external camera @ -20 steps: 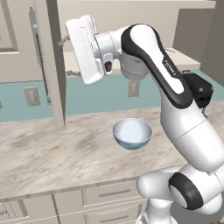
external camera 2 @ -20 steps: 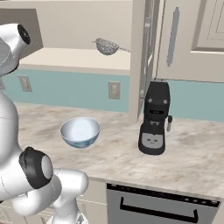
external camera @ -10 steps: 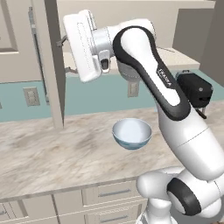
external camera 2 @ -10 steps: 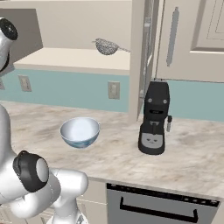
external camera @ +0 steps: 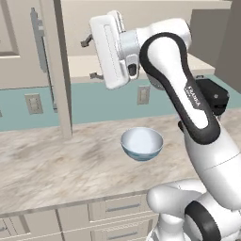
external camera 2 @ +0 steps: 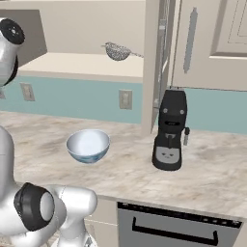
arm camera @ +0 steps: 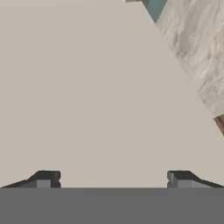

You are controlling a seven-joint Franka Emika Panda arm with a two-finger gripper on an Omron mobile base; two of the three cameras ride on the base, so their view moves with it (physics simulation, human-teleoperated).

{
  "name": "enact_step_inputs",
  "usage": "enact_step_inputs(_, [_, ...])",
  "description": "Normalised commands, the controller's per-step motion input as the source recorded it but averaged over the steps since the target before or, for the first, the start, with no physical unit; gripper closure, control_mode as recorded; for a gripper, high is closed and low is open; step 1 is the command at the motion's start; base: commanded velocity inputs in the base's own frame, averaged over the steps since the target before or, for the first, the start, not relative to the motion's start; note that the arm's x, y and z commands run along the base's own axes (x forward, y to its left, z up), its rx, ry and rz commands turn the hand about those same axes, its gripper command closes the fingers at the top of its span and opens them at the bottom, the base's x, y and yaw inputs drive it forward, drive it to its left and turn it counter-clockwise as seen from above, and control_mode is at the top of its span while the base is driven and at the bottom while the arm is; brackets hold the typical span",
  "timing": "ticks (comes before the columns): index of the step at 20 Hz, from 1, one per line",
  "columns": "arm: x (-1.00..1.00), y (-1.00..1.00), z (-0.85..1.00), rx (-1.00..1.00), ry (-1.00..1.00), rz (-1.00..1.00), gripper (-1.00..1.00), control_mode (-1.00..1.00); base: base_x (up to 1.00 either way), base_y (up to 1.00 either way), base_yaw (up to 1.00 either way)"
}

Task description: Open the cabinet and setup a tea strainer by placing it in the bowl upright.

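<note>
Tea strainer (external camera 2: 117, 50) on cabinet (external camera 2: 87, 65) shelf

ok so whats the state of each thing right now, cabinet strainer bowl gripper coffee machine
cabinet: doors swung open, shelf exposed
tea strainer: on the cabinet shelf, not gripped
bowl: upright on the counter, nothing in it
gripper: open, fingers apart, holding nothing, raised in front of the shelf
coffee machine: standing upright on the counter
</note>
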Motion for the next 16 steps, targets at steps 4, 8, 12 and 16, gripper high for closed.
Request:
enact_step_inputs(4, [0.00,-1.00,-0.05,0.00,0.00,-0.11,-1.00,-1.00,0.00,0.00,0.00])
enact_step_inputs(8, [0.00,-1.00,-0.24,-0.16,-0.01,-0.08,-1.00,-1.00,0.00,0.00,0.00])
enact_step_inputs(12, [0.00,-1.00,-0.67,-0.47,-0.01,-0.01,-1.00,-1.00,0.00,0.00,0.00])
enact_step_inputs(16, [-0.03,-0.84,-0.86,-0.74,0.00,0.07,-1.00,-1.00,0.00,0.00,0.00])
